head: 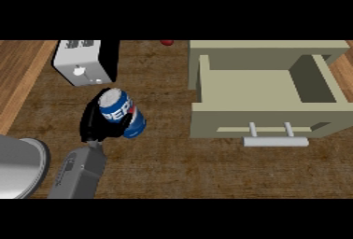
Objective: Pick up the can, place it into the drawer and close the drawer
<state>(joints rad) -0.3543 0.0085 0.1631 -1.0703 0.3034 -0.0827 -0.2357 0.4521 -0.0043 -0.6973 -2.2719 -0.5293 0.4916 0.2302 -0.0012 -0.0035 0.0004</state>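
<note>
Can (122,113): blue, rigid, smooth-walled, likely light and slippery, left of counter (172,168) centre | Hold: left hand (96,122) curled round its mid-body, the best spot | Drawer (265,95): open, just right, walls raised, handle (274,141) at front | Toaster (85,61): behind, apparently clear | Right hand: unseen.

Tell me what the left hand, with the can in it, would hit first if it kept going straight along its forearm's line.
Probably the toaster. The left hand, curled round the can, points up the view and slightly right, and the toaster stands just beyond it. Depth is unclear; it might pass beside it. The drawer lies off to the right.
</note>
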